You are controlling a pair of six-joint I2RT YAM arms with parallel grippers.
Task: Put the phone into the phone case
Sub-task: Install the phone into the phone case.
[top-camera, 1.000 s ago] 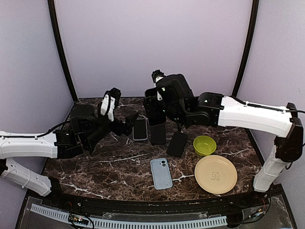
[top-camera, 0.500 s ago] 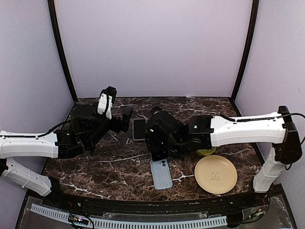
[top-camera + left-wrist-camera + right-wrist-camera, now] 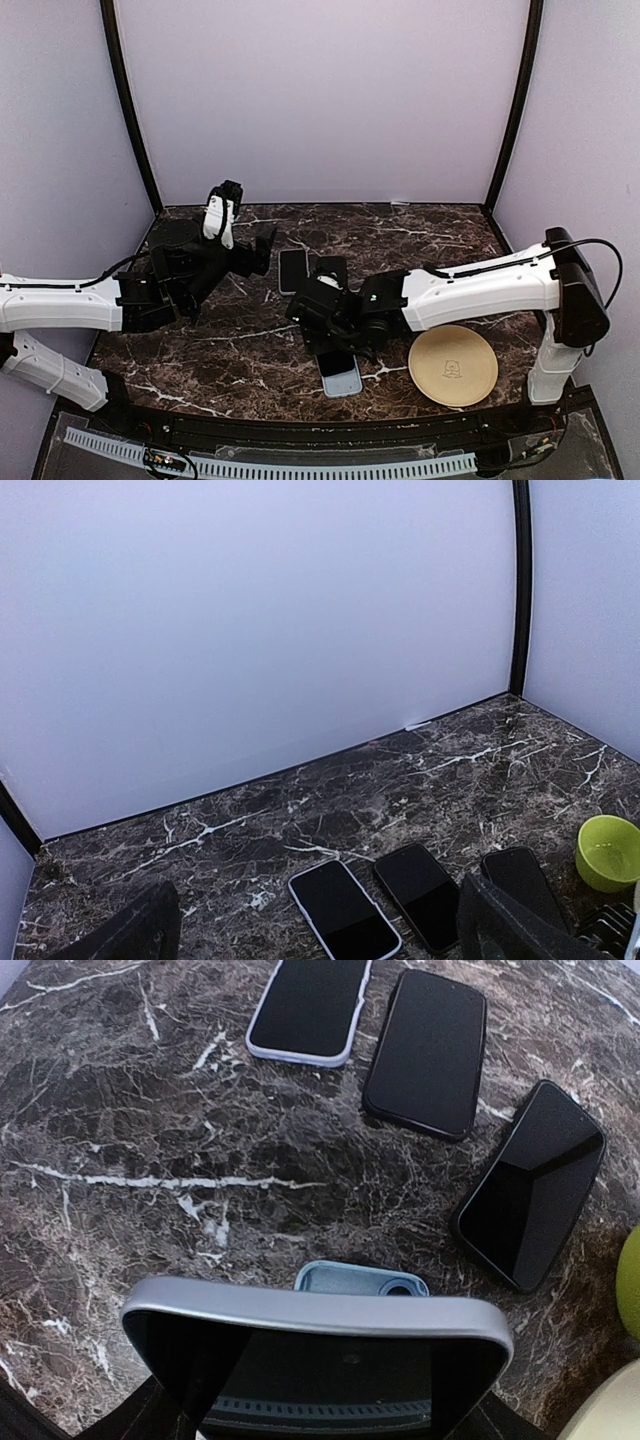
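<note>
The light blue phone case [image 3: 346, 383] lies flat near the table's front edge; its camera end shows in the right wrist view [image 3: 360, 1280]. My right gripper [image 3: 335, 345] is shut on a dark phone with a grey rim [image 3: 315, 1355] and holds it tilted just above the case, covering most of it. In the top view the phone [image 3: 335, 363] overlaps the case's far half. My left gripper [image 3: 262, 250] is open and empty, raised at the back left [image 3: 320, 940].
A white-cased phone [image 3: 292, 270] [image 3: 310, 1005] and two black phones [image 3: 425, 1050] [image 3: 530, 1185] lie in a row behind the case. A yellow plate [image 3: 452, 365] sits at the front right. A green bowl [image 3: 608, 852] stands right of the phones.
My right arm has carried the phone from the back row toward the front and lowered it over the blue case. The left gripper has barely moved.
</note>
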